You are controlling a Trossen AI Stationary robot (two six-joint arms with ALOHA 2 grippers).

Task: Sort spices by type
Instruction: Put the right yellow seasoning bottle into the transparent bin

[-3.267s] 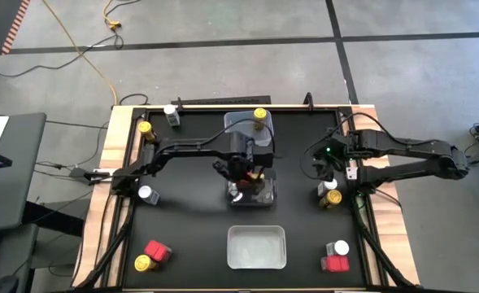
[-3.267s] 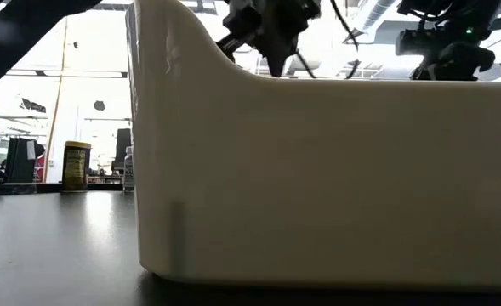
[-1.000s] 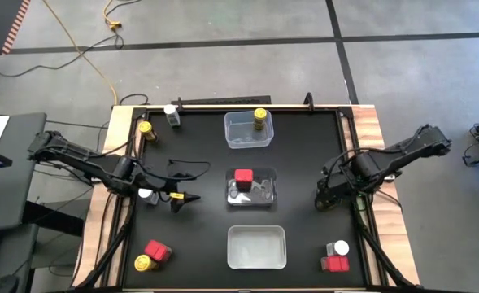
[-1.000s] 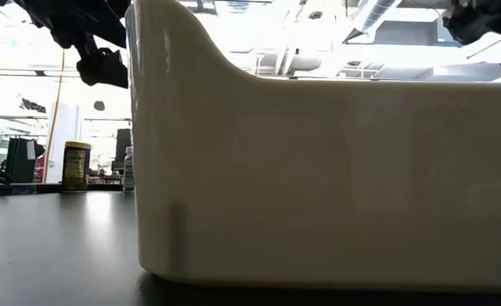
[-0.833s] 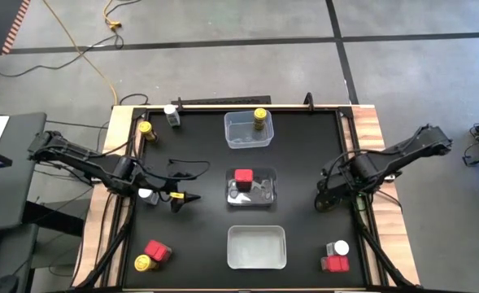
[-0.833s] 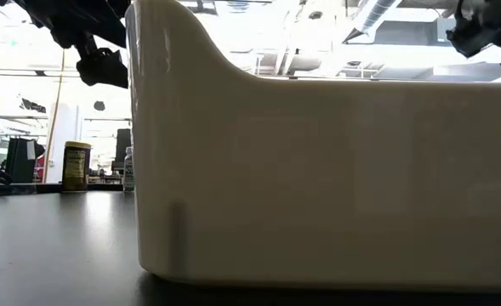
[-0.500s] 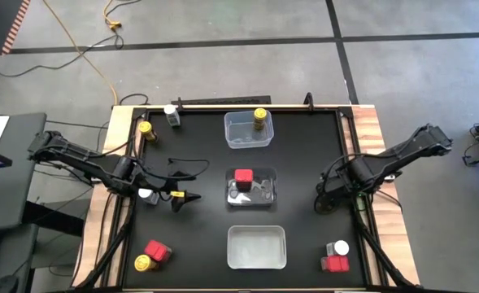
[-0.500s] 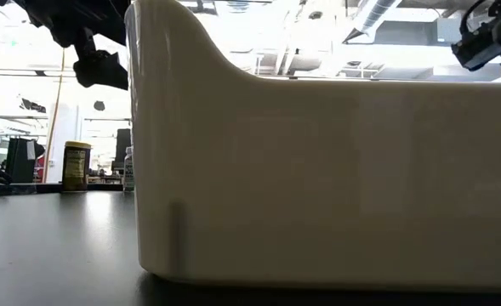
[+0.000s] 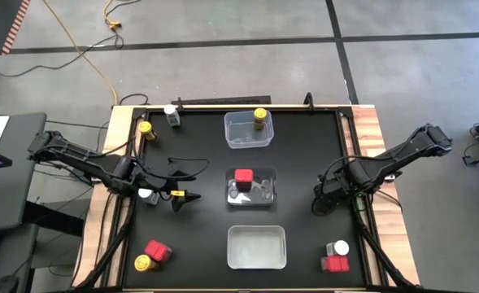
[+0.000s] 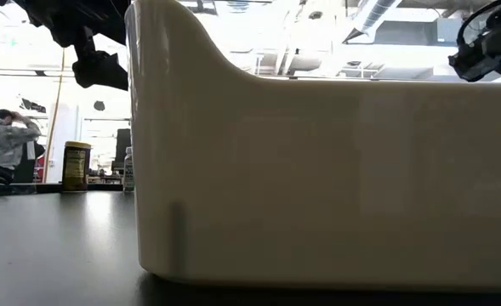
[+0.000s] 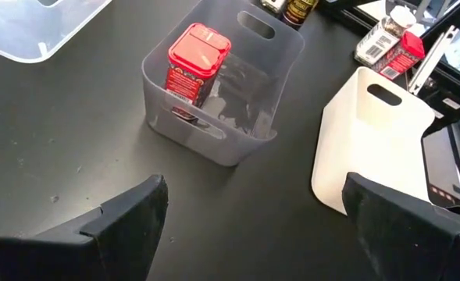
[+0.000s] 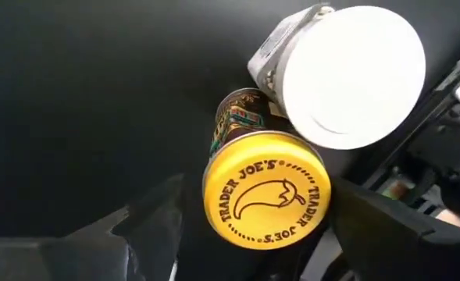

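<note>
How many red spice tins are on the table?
3 red tins: one in the middle tub, one lower left beside a yellow-capped jar, one lower right beside a white-capped jar; others may be hidden.

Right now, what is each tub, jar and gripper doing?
Top tub: holds one yellow-capped jar.
Middle tub: holds one upright red tin.
White tub: nothing visible inside.
Left gripper: open, empty.
Right gripper: fingers open around a yellow-capped jar, beside a white-capped jar.
</note>
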